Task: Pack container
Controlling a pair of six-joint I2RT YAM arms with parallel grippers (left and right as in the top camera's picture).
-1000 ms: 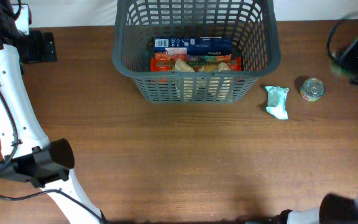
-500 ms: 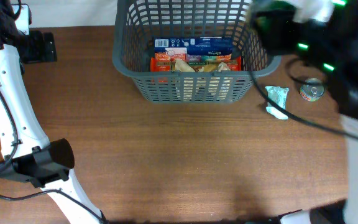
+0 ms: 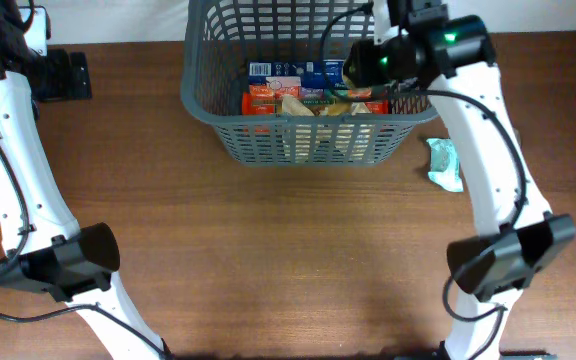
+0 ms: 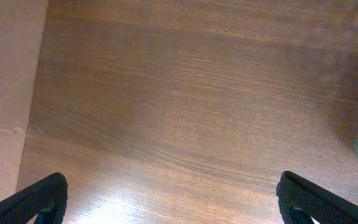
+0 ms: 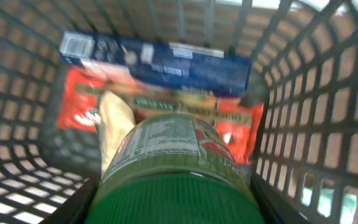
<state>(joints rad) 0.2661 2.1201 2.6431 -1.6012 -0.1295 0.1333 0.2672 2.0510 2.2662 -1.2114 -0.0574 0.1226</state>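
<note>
Grocery packing, mid-drop: green-lidded can (image 5: 173, 155) clamped firmly between the right fingers (image 5: 176, 208), hanging within the mouth of the container (image 3: 313, 140), the dark grey lattice basket standing at the far middle of the tabletop (image 3: 268, 260). Below the can, already inside: blue box (image 5: 154, 59) along the far wall, orange-red packet (image 5: 229, 124) in front of it, pale yellowish item (image 5: 117, 115) on top.

Placing step in hand, by the look of it, with the can not yet set down. Next move, likely: lower onto the packet near the right-hand wall, spread the fingers, then lift straight up clear of the rim.

Left fingers (image 4: 173, 202) spread wide, holding nothing, over bare tabletop to the left of the container. Mint-green pouch (image 3: 446, 163) lying on the tabletop just beside the container's right wall, not yet packed.

Writing: white barcode panel at one end of the blue box, small white print along its face, too blurred to read. Panel of fine print on the can's label, likewise unreadable. No brand name legible anywhere.
</note>
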